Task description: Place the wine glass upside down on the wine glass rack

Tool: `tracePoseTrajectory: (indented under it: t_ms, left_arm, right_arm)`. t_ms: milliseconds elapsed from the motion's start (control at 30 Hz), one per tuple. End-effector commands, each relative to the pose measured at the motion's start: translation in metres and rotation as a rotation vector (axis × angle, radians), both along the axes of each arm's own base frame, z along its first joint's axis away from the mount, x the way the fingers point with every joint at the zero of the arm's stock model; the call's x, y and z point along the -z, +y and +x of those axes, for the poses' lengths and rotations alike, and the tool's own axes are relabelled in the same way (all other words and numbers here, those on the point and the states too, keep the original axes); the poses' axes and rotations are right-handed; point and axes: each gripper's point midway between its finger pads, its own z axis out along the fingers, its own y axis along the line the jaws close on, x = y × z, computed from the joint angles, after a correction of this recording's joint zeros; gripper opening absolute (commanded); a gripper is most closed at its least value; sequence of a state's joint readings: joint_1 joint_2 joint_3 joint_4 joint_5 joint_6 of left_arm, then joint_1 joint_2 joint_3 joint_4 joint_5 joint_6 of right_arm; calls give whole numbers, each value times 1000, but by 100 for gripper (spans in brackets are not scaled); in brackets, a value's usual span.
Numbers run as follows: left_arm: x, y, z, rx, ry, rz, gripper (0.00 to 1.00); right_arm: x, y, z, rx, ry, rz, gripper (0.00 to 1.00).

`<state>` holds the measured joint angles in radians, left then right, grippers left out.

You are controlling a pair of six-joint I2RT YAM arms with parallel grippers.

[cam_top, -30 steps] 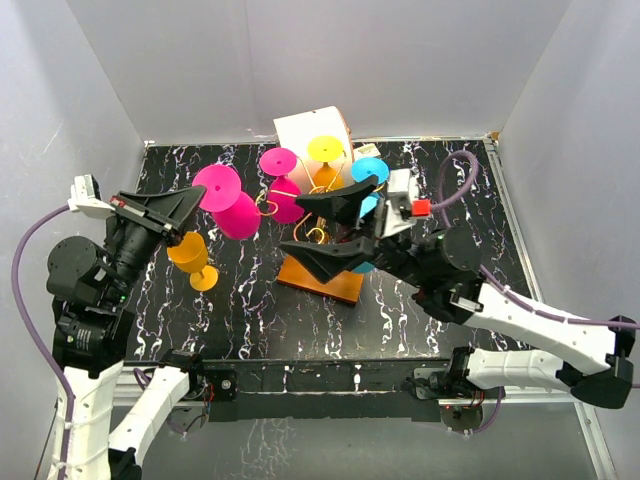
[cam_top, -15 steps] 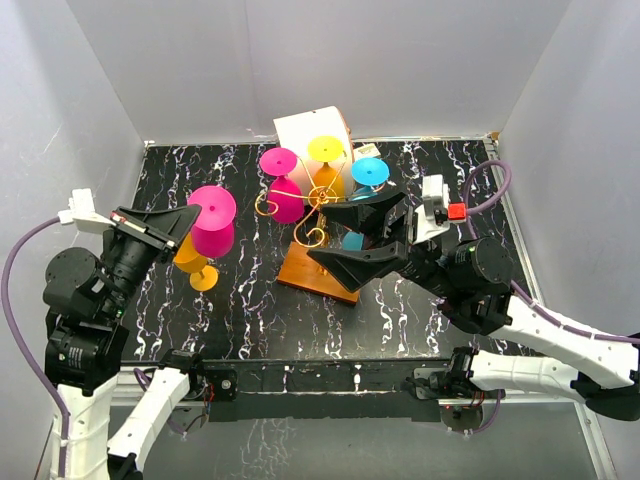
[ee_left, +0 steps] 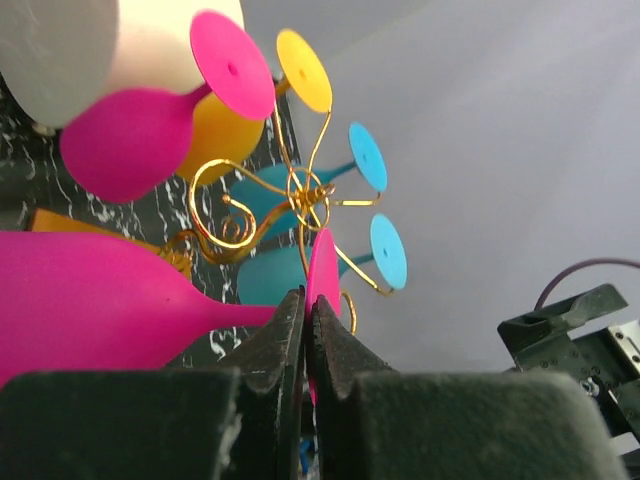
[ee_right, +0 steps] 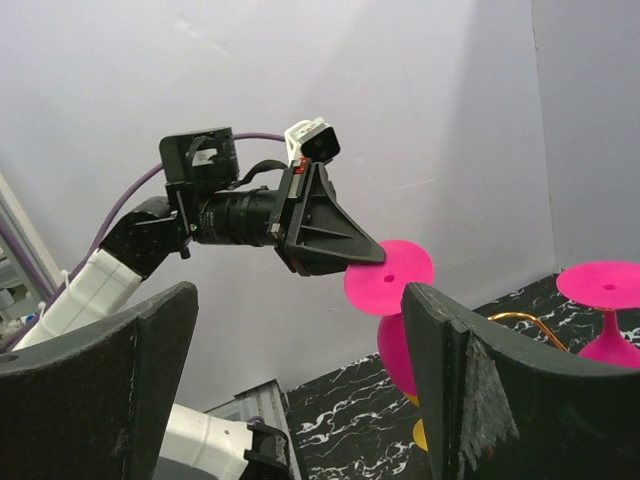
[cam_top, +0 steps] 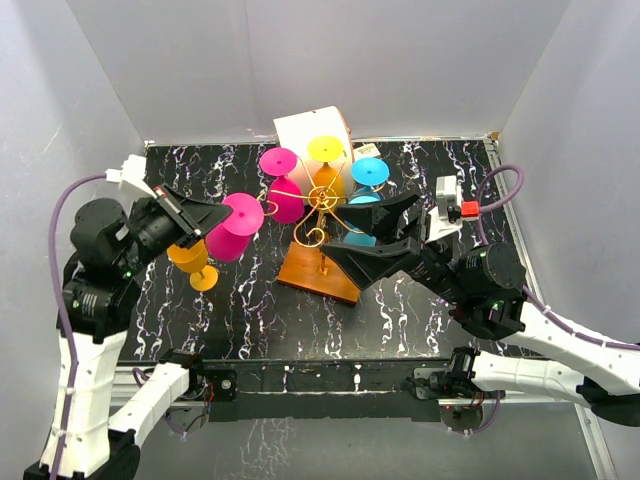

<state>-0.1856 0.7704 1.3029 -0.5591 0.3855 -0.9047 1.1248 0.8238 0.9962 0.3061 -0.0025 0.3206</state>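
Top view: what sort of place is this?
Most likely a robot test booth: plain grey walls box in a black marbled table, a left arm and right arm are bolted at its near edge, and toy-bright glasses hang on a gold wine glass rack.

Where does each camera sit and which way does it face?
Top external: above and behind the bases, looking down at the black marbled table; both arms show.
Left wrist: on the left arm, looking along the shut left gripper past its held opaque magenta wine glass to the gold wire rack.
Right wrist: looking through the open right gripper at the left arm and grey wall.
Shared: both wrist views show the magenta glass.
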Motion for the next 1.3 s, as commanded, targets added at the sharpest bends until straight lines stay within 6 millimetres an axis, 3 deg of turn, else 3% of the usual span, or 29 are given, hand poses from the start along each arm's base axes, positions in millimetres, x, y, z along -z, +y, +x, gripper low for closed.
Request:
tracePoseTrajectory:
  t_ms: [0, 300, 1267]
  left_arm:
    - [16, -27, -11, 212, 63, 7, 0]
    - [16, -60, -9, 435, 95, -226, 0]
    - [23, -66, 62, 333, 145, -313, 0]
  right_arm:
    - [-2, -9, -2, 7, 17, 30, 82]
    - [1, -13, -3, -1, 49, 52, 82]
    - [-5, -29, -24, -107, 70, 159, 82]
